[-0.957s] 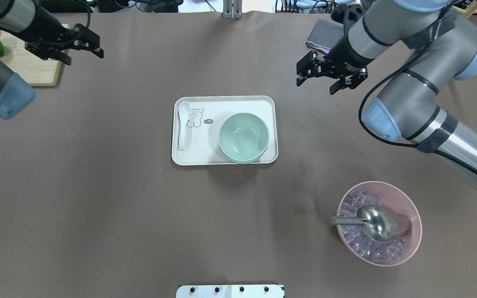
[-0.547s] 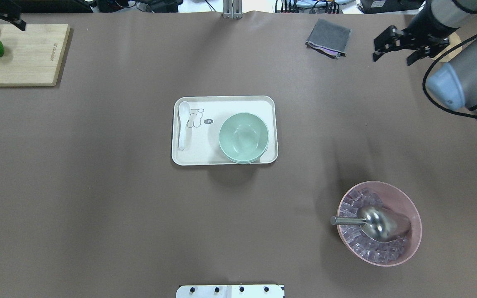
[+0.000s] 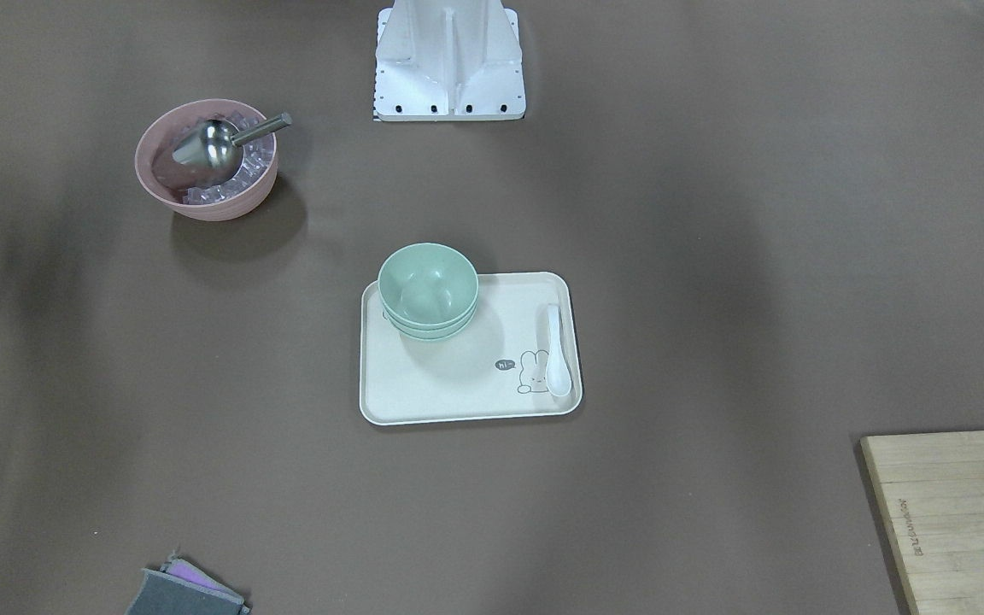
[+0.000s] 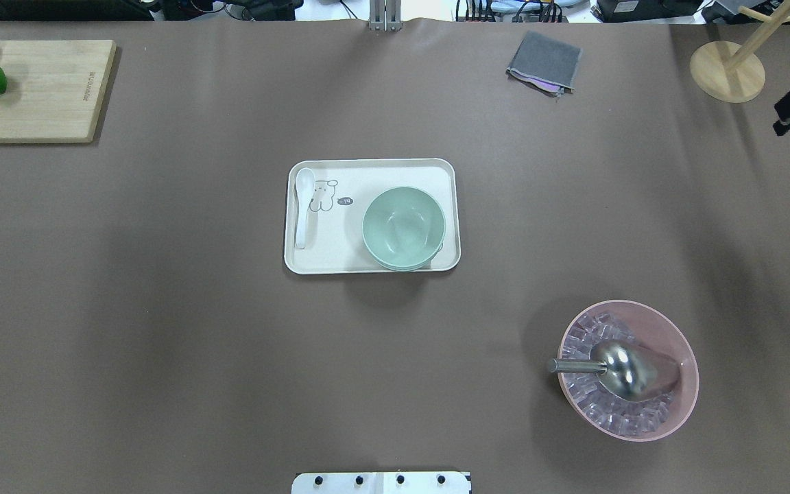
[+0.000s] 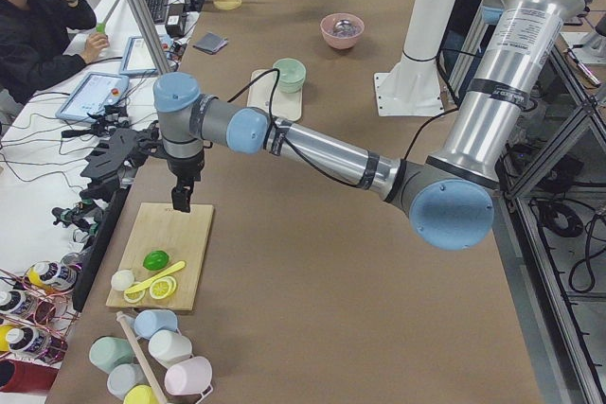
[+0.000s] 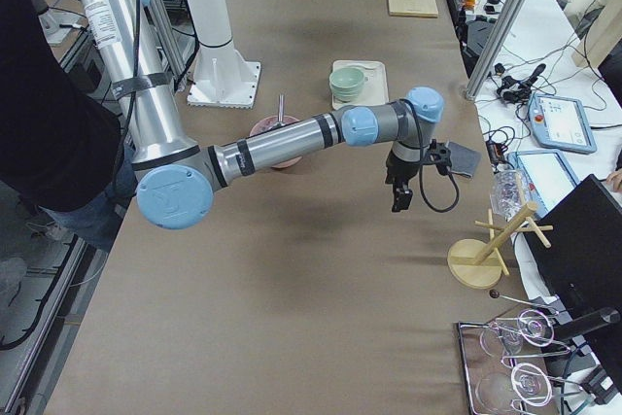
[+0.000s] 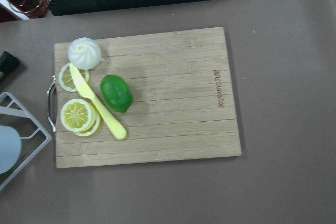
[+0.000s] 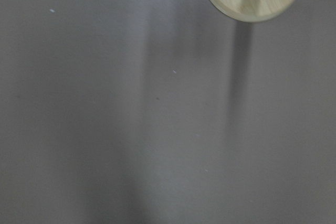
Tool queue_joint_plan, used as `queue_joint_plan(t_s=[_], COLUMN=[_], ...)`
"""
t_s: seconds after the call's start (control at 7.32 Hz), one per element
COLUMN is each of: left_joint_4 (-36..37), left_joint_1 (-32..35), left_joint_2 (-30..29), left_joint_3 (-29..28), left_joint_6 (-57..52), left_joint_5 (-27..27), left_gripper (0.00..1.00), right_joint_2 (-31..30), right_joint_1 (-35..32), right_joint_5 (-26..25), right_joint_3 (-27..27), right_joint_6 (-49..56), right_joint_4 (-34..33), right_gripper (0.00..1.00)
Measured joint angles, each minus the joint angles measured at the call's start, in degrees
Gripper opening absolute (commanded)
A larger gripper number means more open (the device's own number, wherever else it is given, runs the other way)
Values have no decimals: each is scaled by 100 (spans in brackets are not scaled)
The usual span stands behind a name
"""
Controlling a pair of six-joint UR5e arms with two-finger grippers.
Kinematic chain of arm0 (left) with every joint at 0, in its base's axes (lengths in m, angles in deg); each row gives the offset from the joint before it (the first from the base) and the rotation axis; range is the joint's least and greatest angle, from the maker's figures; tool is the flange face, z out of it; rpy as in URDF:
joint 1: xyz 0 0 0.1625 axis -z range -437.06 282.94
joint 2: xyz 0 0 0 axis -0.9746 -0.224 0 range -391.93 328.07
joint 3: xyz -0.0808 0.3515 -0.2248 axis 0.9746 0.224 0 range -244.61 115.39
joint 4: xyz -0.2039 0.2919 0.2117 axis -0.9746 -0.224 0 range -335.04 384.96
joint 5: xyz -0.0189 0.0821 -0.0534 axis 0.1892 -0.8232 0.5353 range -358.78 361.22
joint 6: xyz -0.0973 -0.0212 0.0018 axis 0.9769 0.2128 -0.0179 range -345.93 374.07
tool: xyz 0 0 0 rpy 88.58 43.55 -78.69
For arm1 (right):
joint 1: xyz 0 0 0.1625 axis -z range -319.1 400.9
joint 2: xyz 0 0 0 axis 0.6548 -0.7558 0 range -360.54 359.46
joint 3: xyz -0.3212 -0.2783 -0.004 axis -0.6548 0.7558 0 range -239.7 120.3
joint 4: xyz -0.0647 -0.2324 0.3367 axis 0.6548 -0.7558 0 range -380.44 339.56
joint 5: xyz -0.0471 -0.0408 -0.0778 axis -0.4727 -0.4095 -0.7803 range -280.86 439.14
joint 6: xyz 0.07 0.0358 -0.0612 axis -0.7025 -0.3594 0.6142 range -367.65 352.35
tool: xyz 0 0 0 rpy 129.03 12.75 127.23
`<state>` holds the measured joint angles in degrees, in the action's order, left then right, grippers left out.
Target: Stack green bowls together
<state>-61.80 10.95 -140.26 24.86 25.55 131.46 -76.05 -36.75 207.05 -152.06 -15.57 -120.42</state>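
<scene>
The green bowls (image 4: 403, 228) sit nested in one stack on the right part of the cream tray (image 4: 367, 163); they also show in the front view (image 3: 428, 292). Both grippers are far from them. My left gripper (image 5: 180, 198) shows only in the exterior left view, hanging over the cutting board (image 5: 166, 253); I cannot tell if it is open. My right gripper (image 6: 400, 199) hangs over the table's far right end near the wooden stand. Only one of its fingers (image 4: 789, 113) shows at the overhead view's edge, so I cannot tell its state.
A white spoon (image 4: 302, 206) lies on the tray's left side. A pink bowl (image 4: 683, 405) with ice and a metal scoop stands at the front right. A grey cloth (image 4: 544, 62), a wooden stand base (image 4: 727, 71) and a cutting board (image 4: 31, 89) with a lime are at the back.
Both arms have drawn outward, away from the tray. The left arm has left the overhead view; the right gripper has gone to its right edge. The bowl stack has not moved.
</scene>
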Motion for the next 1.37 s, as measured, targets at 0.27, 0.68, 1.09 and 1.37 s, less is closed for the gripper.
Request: queue_joint_plan(t_s=[0.27,0.68,1.09,1.37], left_joint_4=[44,-397,-599,-601], left_joint_1=[208,227,244,256], left_joint_2=[412,903,1190,1424], left_joint_3=[-37,-174,-148,-102], left_joint_6=[-53,-70,-74,-88], left_joint_5=[103,102,110,120], left_gripper=[98,98,98,98], right_joint_2=[-420,-814,-977,-973], right_joint_1=[-526,-860,-1087,-1108], right_joint_5=[207,397,459,486], right_joint_3=[108,138,57,34], right_joint_6=[534,628,606,568], right_joint_4=[-17,-5,5,5], right_gripper=[100,100,100,100])
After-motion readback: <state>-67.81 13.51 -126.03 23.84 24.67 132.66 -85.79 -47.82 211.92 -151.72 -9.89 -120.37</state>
